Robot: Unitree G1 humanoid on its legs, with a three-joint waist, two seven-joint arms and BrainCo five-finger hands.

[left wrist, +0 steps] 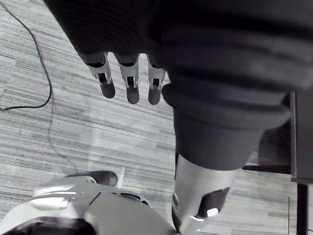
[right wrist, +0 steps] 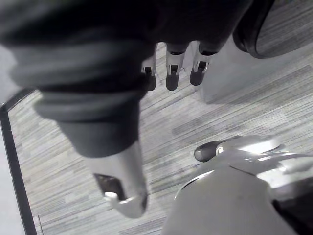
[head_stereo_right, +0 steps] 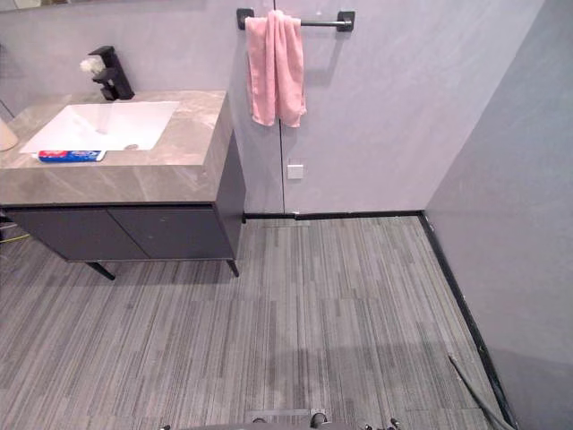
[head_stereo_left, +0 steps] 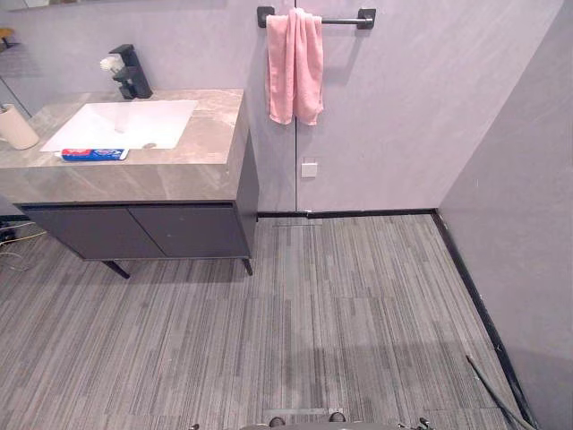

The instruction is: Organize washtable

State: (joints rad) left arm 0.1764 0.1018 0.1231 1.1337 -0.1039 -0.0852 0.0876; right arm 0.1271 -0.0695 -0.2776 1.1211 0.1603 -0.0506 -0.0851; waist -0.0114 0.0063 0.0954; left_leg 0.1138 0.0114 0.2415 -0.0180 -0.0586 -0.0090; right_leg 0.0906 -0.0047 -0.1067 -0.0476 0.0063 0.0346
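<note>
Washtable at upper left of the eye views, set against the wall, well apart from both hands. On its stone top: white basin with black tap behind it. Tube lying flat along the front lip, just before the basin; probably the item most out of place, hence the likeliest first target. Pale roll upright at the far left end of the top. Small white object beside the tap, too small to identify. Pink towel draped over a rail just right of the washtable, hung by its fold and so needing no other support. Left hand and right hand hanging at the sides over the floor, fingers straight and loosely apart, thumbs clear of them, holding nothing: a resting pose suited to a stance too distant for any reach. Judged stage: no tidying begun. Approach to the washtable required first, then a reach across the front edge for the tube.
</note>
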